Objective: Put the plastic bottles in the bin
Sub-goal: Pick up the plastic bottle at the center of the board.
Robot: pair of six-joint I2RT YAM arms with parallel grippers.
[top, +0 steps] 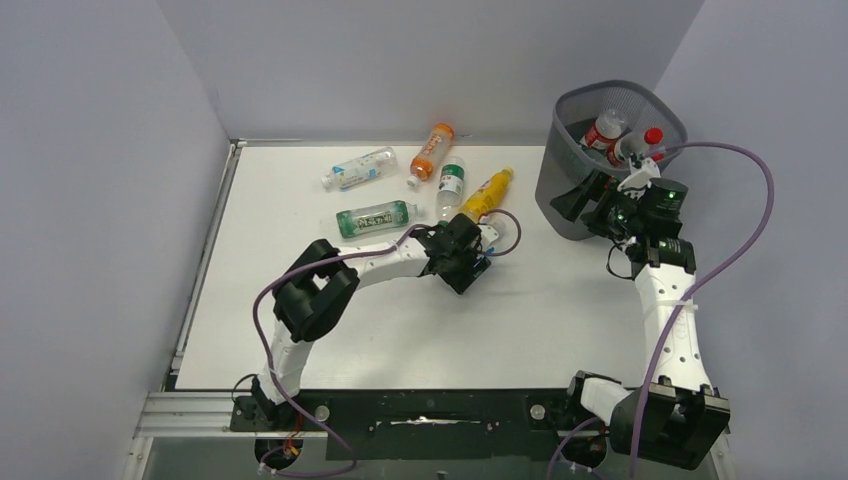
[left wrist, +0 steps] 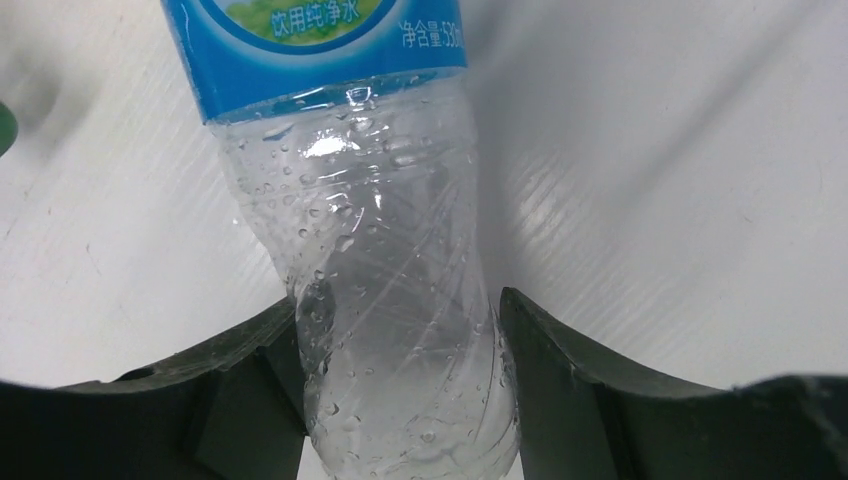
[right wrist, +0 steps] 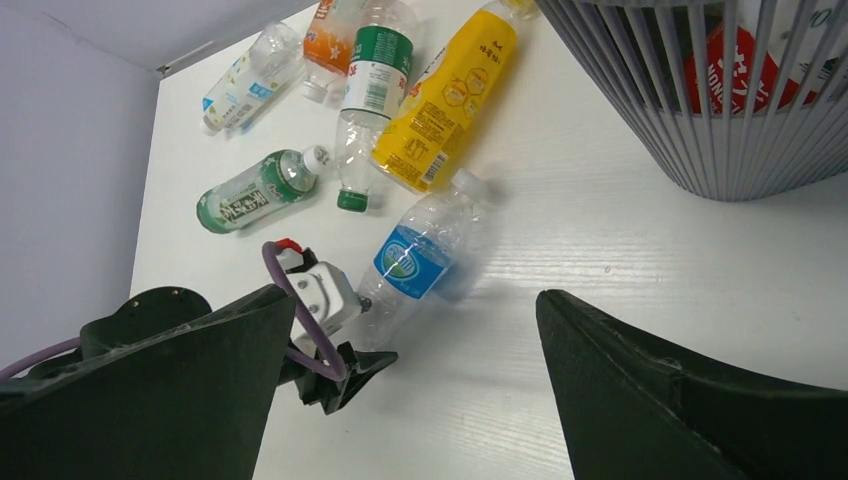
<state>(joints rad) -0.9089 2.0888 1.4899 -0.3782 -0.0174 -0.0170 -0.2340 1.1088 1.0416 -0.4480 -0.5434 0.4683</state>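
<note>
Here the left hand clasps the clear, blue-labelled plastic bottle on the white surface; the right hand gapes wide beside the dark wire-mesh bin.

Blue-label bottle, cap end past upper edge

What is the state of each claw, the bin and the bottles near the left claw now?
left claw: closed on the blue-label bottle.
right claw: open, empty.
blue-label bottle: lying down, capped.
yellow bottle: lying down, untouched.
bin: upright, holding red-capped bottles.
</note>
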